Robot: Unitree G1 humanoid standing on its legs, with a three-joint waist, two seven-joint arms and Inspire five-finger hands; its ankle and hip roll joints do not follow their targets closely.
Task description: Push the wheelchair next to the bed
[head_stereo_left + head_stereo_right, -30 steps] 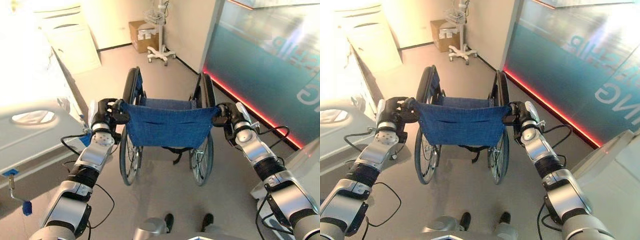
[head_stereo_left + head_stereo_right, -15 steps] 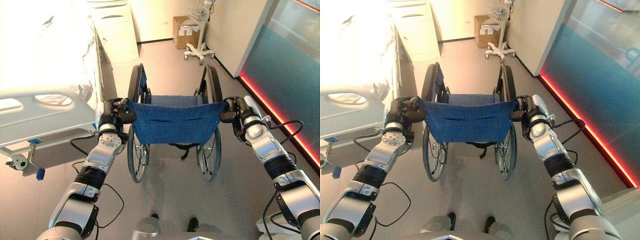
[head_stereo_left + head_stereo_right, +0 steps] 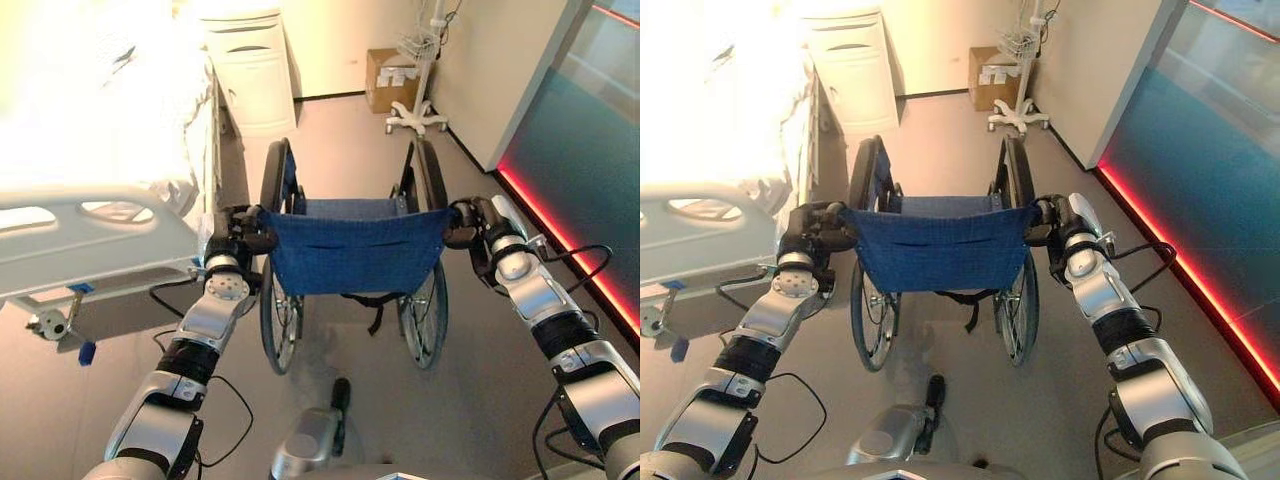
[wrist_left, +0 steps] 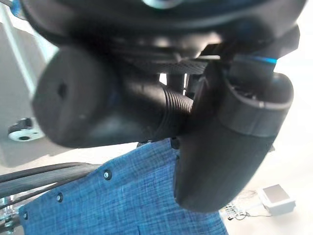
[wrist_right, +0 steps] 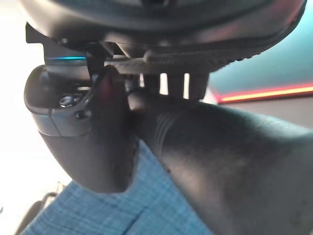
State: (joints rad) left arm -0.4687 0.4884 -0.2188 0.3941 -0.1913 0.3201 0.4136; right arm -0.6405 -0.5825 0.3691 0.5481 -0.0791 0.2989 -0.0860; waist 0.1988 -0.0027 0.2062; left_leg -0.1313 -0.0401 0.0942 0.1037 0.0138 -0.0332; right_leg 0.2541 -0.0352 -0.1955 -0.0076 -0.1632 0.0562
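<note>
Wrist views: left hand [image 4: 220, 137], right hand [image 5: 93, 137] fingers curled round wheelchair [image 3: 355, 250] handles; bed [image 3: 90, 230] overexposed

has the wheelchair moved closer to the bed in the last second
Yes. The wheelchair has swung left toward the bed, now alongside its footboard, and stands farther from the red-lit wall strip.

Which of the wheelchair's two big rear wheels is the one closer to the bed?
The wheel under the left hand: the left rear wheel of the wheelchair sits on the side of the bed. The right rear wheel faces the red-lit glass wall.
</note>
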